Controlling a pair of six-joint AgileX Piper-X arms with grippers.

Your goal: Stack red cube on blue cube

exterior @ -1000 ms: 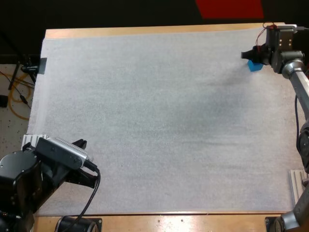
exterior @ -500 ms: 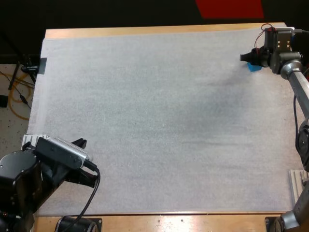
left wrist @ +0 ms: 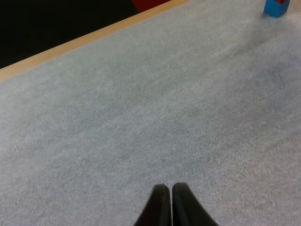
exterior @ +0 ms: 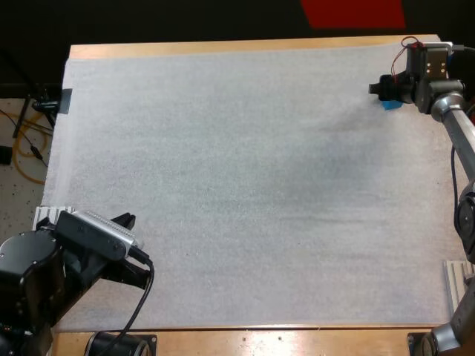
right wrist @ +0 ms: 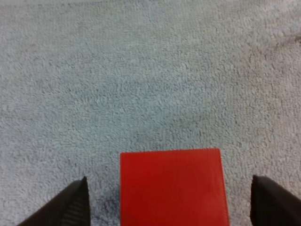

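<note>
Covering the wooden table (exterior: 223, 46), white mat (exterior: 245, 185); left claw (left wrist: 170, 188) pressed together, right claw (right wrist: 169, 188) spread

Lab: robot arms (exterior: 30, 274), matted table (exterior: 223, 46)

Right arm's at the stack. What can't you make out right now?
- Right wrist view: the red cube hides the blue cube beneath, so their alignment is unseen.
- High view: the right gripper covers the red cube.
- Left wrist view: the picture's edge cuts off the stack's top.
</note>
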